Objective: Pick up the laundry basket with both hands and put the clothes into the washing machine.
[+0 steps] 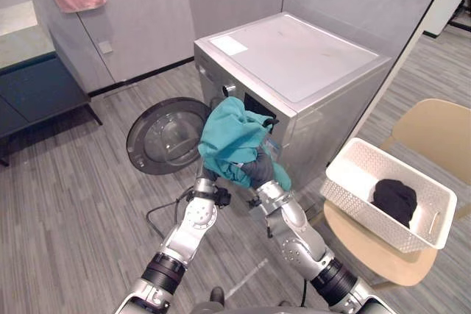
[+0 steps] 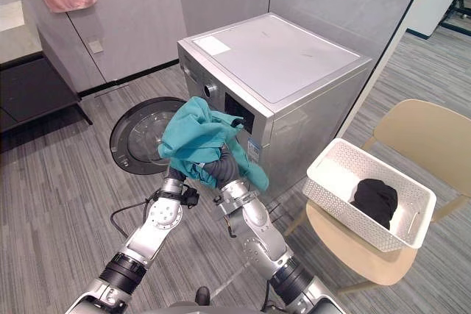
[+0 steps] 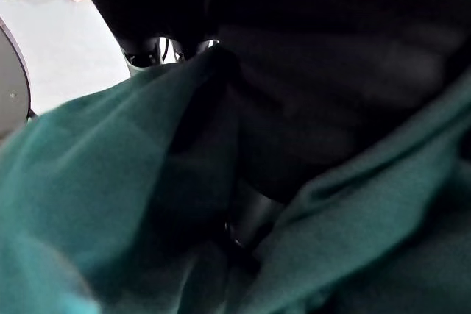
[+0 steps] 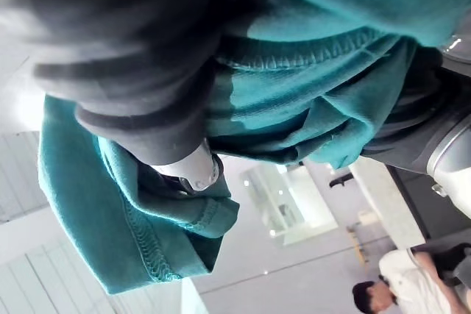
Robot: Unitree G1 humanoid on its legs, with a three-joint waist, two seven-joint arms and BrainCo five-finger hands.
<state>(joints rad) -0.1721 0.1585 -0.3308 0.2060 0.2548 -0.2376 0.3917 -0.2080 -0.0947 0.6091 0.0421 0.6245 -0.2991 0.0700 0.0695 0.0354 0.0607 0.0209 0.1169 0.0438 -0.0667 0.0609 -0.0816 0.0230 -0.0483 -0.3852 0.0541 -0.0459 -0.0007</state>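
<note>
teal garment [image 1: 232, 137] hangs bunched over both your hands, right at the drum opening [image 1: 257, 106] of the washing machine [image 1: 294, 56], which lies just past them. left hand [image 1: 205, 180] and right hand [image 1: 259, 170] sit buried in cloth, so their grip can't be told. a black garment [image 1: 395, 200] waits in the laundry basket [image 1: 353, 207].

No legible text, number or sign; white rectangular label [image 1: 229, 45] atop the silver-grey metal washing machine [image 1: 309, 64], upper centre, too small to read.
</note>
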